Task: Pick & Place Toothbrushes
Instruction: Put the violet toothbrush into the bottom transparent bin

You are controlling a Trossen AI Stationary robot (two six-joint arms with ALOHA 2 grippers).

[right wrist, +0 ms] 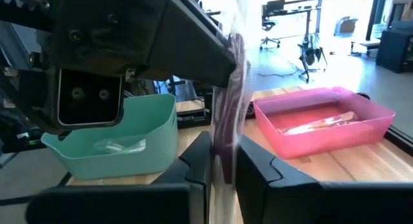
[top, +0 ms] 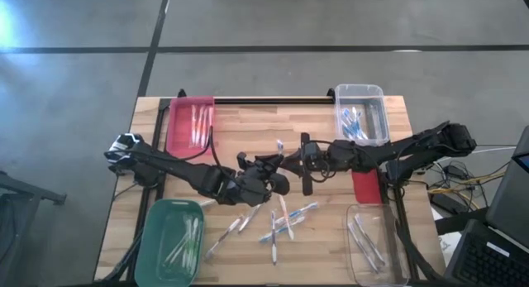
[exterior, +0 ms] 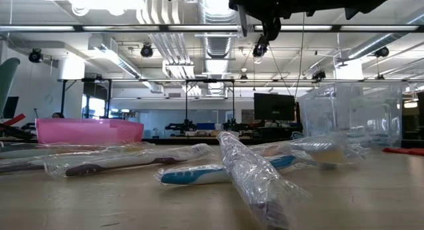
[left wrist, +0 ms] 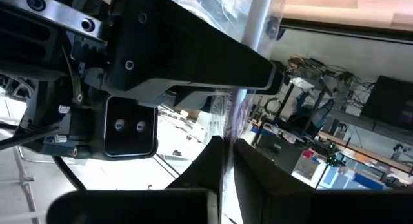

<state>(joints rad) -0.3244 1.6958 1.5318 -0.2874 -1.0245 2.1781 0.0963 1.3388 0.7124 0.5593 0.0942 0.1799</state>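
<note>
Wrapped toothbrush stands clamped between the right fingers, which are closed on its film. Left fingers pinch the same wrapped brush from the opposite end, nearly shut. Both grippers meet above the counter, lifted clear of it. Ahead of the right fingers sit a green bin and a pink bin, each holding brushes. Below, loose toothbrushes lie scattered on the counter between the bins. Risk, as I judge it: both grips are on slippery wrap, so if one releases late the film may tear, or the brush may slide out and fall among the loose ones
</note>
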